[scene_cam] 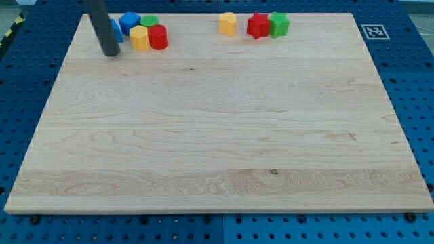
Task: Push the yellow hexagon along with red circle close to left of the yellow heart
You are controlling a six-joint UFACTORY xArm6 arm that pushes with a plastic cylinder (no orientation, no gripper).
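Observation:
The yellow hexagon (139, 38) sits near the view's top left, touching the red circle (159, 36) on its right. The yellow heart (228, 23) lies further right along the top edge, well apart from them. My tip (110, 53) is on the board just left of the yellow hexagon, a short gap away. The dark rod rises from it to the view's top edge.
A blue block (129, 20) and a green block (150, 22) sit just above the hexagon and circle; another blue block (116, 30) is partly hidden behind the rod. A red star (258, 26) and green star (279, 24) lie right of the heart. The wooden board (217, 135) rests on a blue pegboard.

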